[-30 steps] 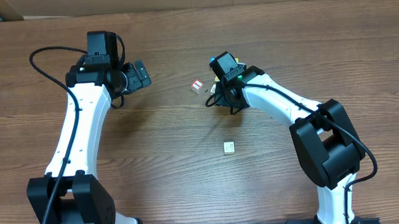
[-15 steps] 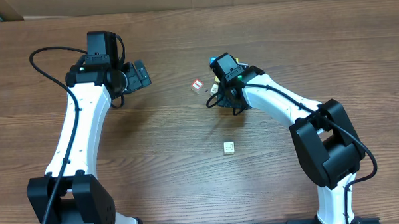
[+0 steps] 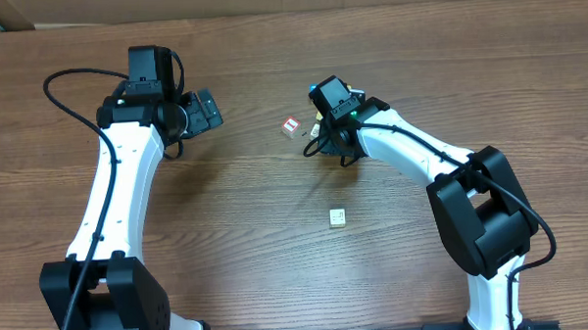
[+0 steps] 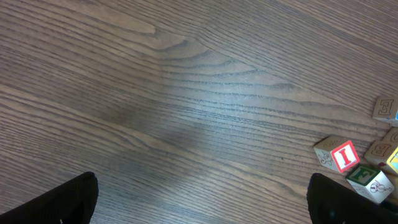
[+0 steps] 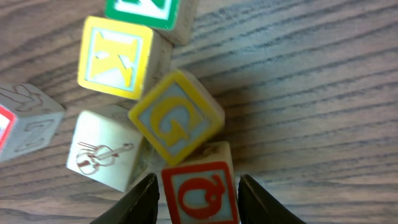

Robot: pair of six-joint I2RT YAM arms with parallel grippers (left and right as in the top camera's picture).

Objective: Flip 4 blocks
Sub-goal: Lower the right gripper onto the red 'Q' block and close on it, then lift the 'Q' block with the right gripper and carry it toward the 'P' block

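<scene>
The right pincer (image 5: 198, 186) pinches the red Q block (image 5: 200, 194), one finger (image 5: 144, 200) against each side of it, the printed Q facing up to the wrist camera. Whether this block rests on the desk (image 5: 298, 74) or hangs just clear of it cannot be told.

Taking the red Q block as the landmark: the yellow G block (image 5: 177, 118) touches its far edge, turned corner-on to it. The yellow K block (image 5: 121, 56) sits beyond the G block, just beside it, and a green-printed block (image 5: 149, 9) lies farther still, cut off by the top of the right wrist view. A cream block with a violin drawing (image 5: 104, 152) lies just beside the Q block on the left of that view, touching the G block.

In the overhead view the red I block (image 3: 292, 126) lies near the Q block but apart from the cluster, on the side toward the left arm. A lone cream block (image 3: 337, 217) sits well apart from the Q block, nearer the robot's base.

The left pincer (image 4: 202, 193) is spread wide and holds nothing, over bare wood well apart from the Q block.
</scene>
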